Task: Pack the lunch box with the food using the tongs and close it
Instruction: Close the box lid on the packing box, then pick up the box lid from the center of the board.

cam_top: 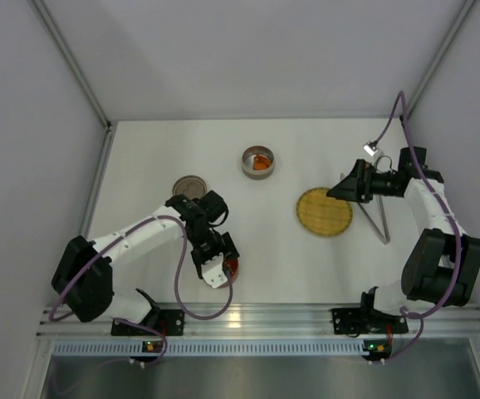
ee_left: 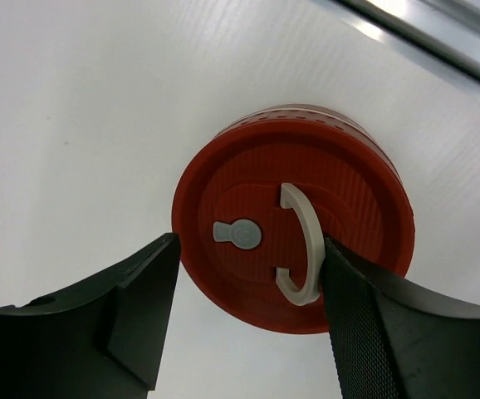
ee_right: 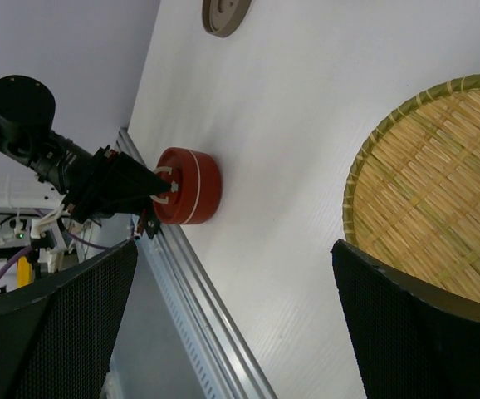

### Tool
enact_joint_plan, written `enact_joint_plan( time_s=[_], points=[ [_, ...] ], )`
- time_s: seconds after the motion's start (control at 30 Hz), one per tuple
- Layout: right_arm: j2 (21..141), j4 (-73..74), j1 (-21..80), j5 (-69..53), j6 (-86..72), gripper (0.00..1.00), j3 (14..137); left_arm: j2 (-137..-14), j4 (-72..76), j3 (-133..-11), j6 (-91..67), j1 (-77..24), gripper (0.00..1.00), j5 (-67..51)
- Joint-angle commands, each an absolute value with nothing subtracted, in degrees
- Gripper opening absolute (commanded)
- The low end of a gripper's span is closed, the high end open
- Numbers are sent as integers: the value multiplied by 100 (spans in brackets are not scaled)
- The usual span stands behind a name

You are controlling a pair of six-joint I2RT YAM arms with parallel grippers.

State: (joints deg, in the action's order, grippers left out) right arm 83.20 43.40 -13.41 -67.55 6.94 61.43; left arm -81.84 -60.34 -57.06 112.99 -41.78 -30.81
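A red round lid (ee_left: pixel 294 224) with a white ring handle (ee_left: pixel 306 241) sits on a red box (ee_right: pixel 188 185) near the table's front edge. My left gripper (ee_left: pixel 248 274) hangs over it, open, and its right finger (ee_left: pixel 364 332) touches the ring. Nothing is held. Orange food (cam_top: pixel 259 164) lies in an open round tin (cam_top: pixel 258 153) at the middle back. The slim silver tongs (cam_top: pixel 379 224) lie on the table right of the yellow woven plate (cam_top: pixel 324 212). My right gripper (cam_top: pixel 340 189) hovers open over the plate's right edge, empty.
A grey round tin or lid (cam_top: pixel 190 186) lies at the left back, just behind my left arm. An aluminium rail (cam_top: pixel 265 316) runs along the front edge, close in front of the red box. White walls enclose the table on three sides.
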Motion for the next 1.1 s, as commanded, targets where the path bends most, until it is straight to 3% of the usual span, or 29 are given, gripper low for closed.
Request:
enact_joint_plan(
  time_s=[0.0,0.4,0.53,0.6,0.77,0.83,0.87,0.93,1.07],
  points=[
    [7999,4482,-1450,-7014,905,99,6328,-8043,-7242,-5405,11320,-4201,72,-2804],
    [7787,4430,-1450,-7102,940,99,6214,-6715,-7760,-5326,11198,-4219,71,-2813],
    [7796,4473,-1450,-7110,993,99,6249,-6645,-7884,-5615,10900,-4210,66,-2996],
    [7840,4561,-1450,-7110,1116,99,6301,-6662,-7701,-5782,10172,-4210,58,-3146],
    [7814,4623,-1450,-6979,1292,100,6311,-7355,-5707,-6608,5826,-3895,40,-3112],
    [7761,4483,-1450,-6778,1231,99,6276,-7863,-5013,-7020,3792,-3491,44,-2344],
    [7709,4335,-1450,-6611,1170,99,6267,-8075,-4792,-7205,3344,-3098,53,-2147],
    [7673,4193,-1450,-6470,1047,99,6232,-8610,-4580,-7626,2284,-2674,56,-1508],
    [7454,3614,-1450,-6065,669,99,5977,-9263,-3957,-7944,1495,-2022,57,-294]
  ],
)
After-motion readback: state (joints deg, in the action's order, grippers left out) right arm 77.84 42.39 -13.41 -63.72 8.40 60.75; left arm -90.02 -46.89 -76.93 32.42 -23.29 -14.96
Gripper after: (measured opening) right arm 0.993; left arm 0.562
